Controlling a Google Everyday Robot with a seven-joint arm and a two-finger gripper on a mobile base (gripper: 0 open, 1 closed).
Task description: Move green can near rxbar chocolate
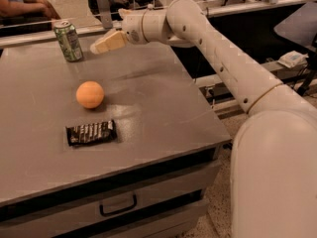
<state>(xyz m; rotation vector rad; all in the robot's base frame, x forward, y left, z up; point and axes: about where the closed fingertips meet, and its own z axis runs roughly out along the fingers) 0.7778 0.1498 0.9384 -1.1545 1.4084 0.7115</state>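
The green can (68, 40) stands upright at the far left of the grey table (163, 108), its silver top showing. The rxbar chocolate (92, 132) lies flat near the table's front, dark and shiny with pale lettering. My gripper (99, 44) hangs over the far part of the table, a short way right of the can and apart from it. It holds nothing. The white arm (213, 48) reaches in from the right.
An orange ball (90, 94) sits between the can and the bar. A drawer with a handle (118, 205) is under the table's front edge. A person's arm (25, 4) rests beyond the far left edge. Metal railings stand behind the table.
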